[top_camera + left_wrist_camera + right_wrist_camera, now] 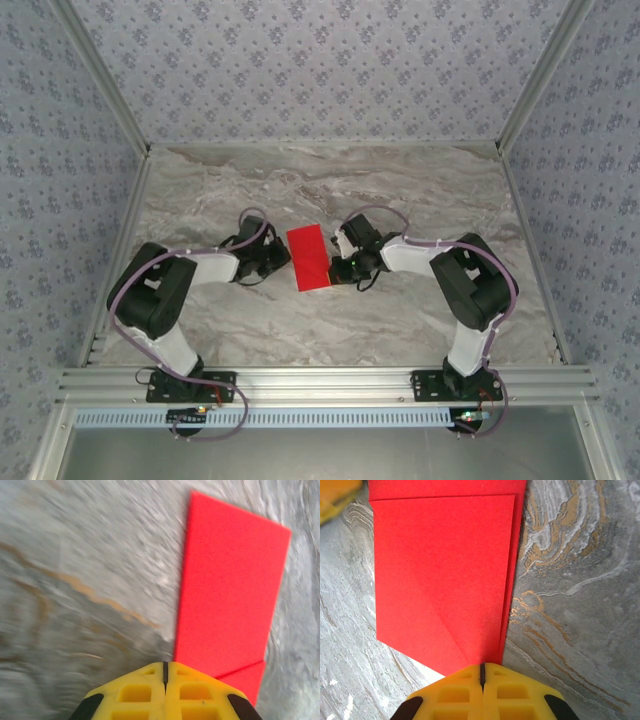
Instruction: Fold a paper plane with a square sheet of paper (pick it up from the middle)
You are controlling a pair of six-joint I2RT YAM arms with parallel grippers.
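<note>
The left gripper (272, 262), with yellow ribbed fingers (145, 692), is seen in its wrist view with the two fingers brought fully together, only a thin dark seam being left between them; its tip is set at the near left edge of the thin bright red sheet of paper (227, 590), and whether any paper is caught in the seam cannot be told. The right gripper (338, 265) is likewise shown with its yellow fingers (510, 695) pressed together, its tip meeting a near corner of the red sheet of paper; a grip on the paper cannot be confirmed there either. The sheet is folded into a narrow rectangle and is laid flat on the grey veined marble tabletop (400, 190), near the middle, directly between the two grippers. In the right wrist view, stacked layers are revealed: an upper layer is slightly offset from a lower one along the far and right edges, and a faint diagonal crease is carried toward the fingertip. In the left wrist view, a short fold line is visible across the sheet's near corner. The table is enclosed by patterned blue-grey walls (320, 70).
</note>
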